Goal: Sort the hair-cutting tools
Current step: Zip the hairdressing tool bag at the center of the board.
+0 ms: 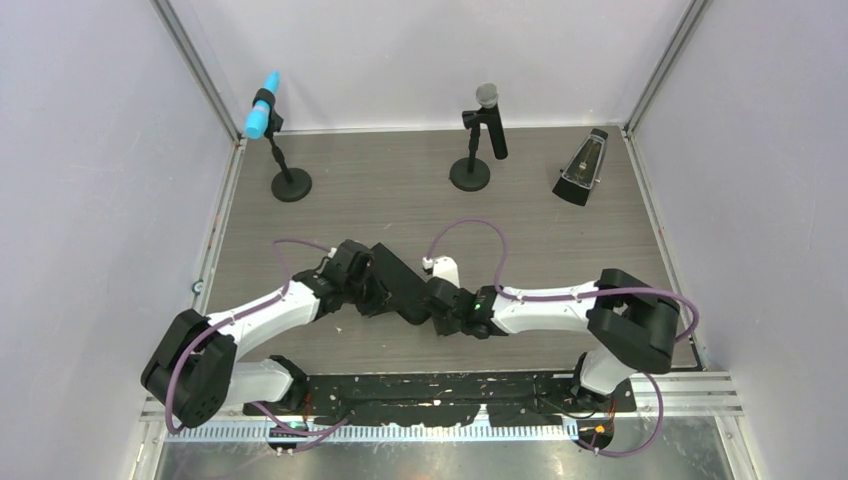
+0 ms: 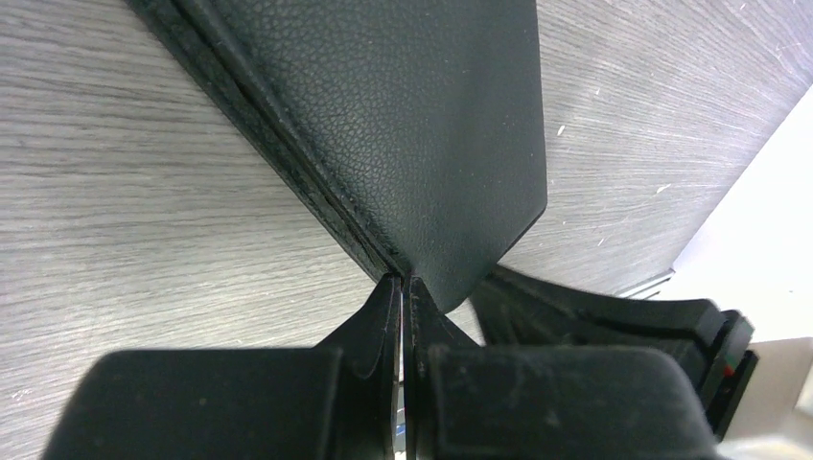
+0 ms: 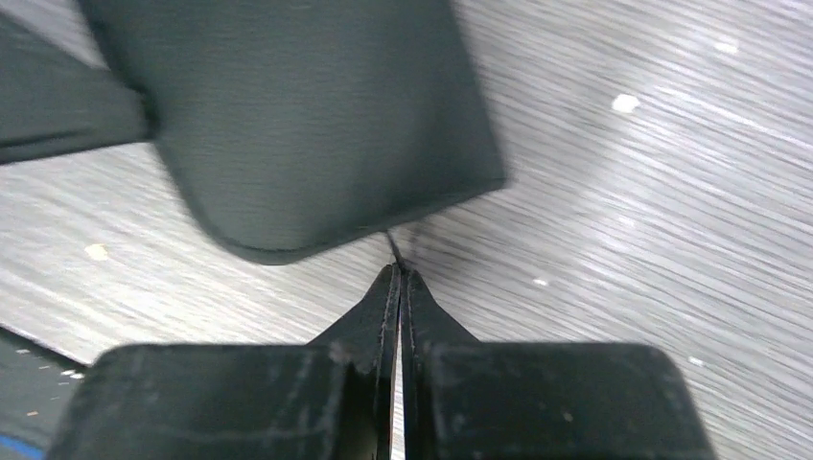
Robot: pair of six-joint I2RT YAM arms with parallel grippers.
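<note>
The black zip case (image 1: pixel 400 278) lies on the table between my two arms. In the left wrist view the case (image 2: pixel 422 125) fills the top, and my left gripper (image 2: pixel 403 281) is shut on the corner of its zipped edge. In the right wrist view my right gripper (image 3: pixel 398 273) is shut on a thin black tab (image 3: pixel 392 247), apparently the zip pull, at the rounded corner of the case (image 3: pixel 307 125). In the top view the left gripper (image 1: pixel 358 290) and right gripper (image 1: pixel 440 300) sit close together at the near end of the case. No scissors, comb or hair clips are in view.
A microphone with a blue head (image 1: pixel 265 115) stands on a round base at the back left. A second microphone (image 1: pixel 485 125) stands at the back middle. A dark metronome (image 1: pixel 582 170) stands at the back right. White walls enclose the table.
</note>
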